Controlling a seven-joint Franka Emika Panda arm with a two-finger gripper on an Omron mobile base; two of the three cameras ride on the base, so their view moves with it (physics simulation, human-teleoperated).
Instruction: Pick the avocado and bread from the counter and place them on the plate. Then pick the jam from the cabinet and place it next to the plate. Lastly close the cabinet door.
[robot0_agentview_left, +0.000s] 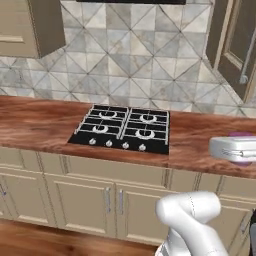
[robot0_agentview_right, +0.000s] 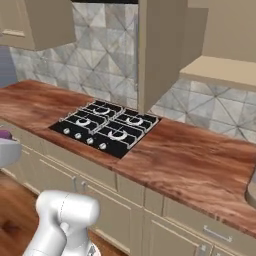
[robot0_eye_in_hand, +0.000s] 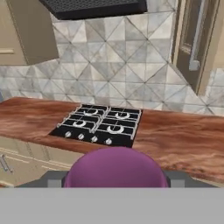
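Note:
My gripper hovers in front of the counter, right of the stove. A purple round-topped jar, the jam, sits between its jaws and bulges up at the bottom of the hand view. The jam's purple peeks out behind the pale hand, which also shows at the left border of the right base view. The cabinet door stands open at the upper right, with its bar handle facing me. The avocado and bread are out of view. A pale curved edge may be the plate; I cannot tell.
A black four-burner stove is set into the counter, with a dark hood above it. A closed wall cabinet hangs at the upper left. The open cabinet's shelf juts out above the bare wood right of the stove.

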